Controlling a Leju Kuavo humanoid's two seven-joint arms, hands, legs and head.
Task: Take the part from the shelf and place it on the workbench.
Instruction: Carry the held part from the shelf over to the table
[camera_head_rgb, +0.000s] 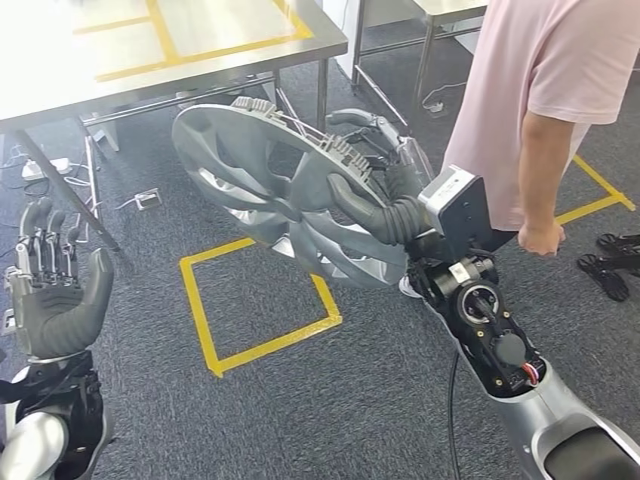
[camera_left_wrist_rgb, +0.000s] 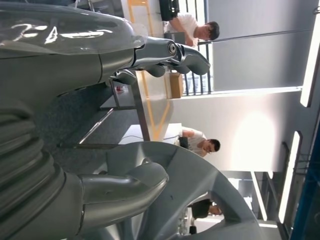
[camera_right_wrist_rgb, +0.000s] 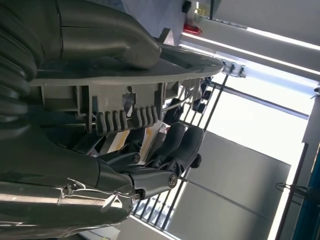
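Starting on the left of the head view: the left hand (camera_head_rgb: 56, 290) is raised at the edge of the frame, palm turned inward, fingers upright and a bit apart, thumb sticking out to the side. Nothing in it. In the left wrist view that same hand (camera_left_wrist_rgb: 113, 125) has its thumb and fingers spread, with a grey spoked piece showing beyond the thumb, not gripped.

Up and ahead of the left hand is the workbench (camera_head_rgb: 249, 45), a shiny steel top with yellow tape lines on it. On the grey carpet between the two hands there's a yellow tape square (camera_head_rgb: 256, 305).

Then the part (camera_head_rgb: 279, 185), a silver-grey wheel cover with curved spokes. It's up in the air, tilted, below the near edge of the workbench, not resting on anything. The right hand (camera_head_rgb: 377, 195) is clamped on its rim at the side nearest that arm: thumb across the front face, darker fingers wrapped behind. The right wrist view backs this up, the hand (camera_right_wrist_rgb: 113, 125) has the rim of the part (camera_right_wrist_rgb: 124, 75) sandwiched between the thumb on one face and the fingers (camera_right_wrist_rgb: 177, 145) on the ribbed clip side.

Just past the right hand, a person in a pink shirt (camera_head_rgb: 543, 80) stands close, one arm hanging down, fist near the wrist camera box.
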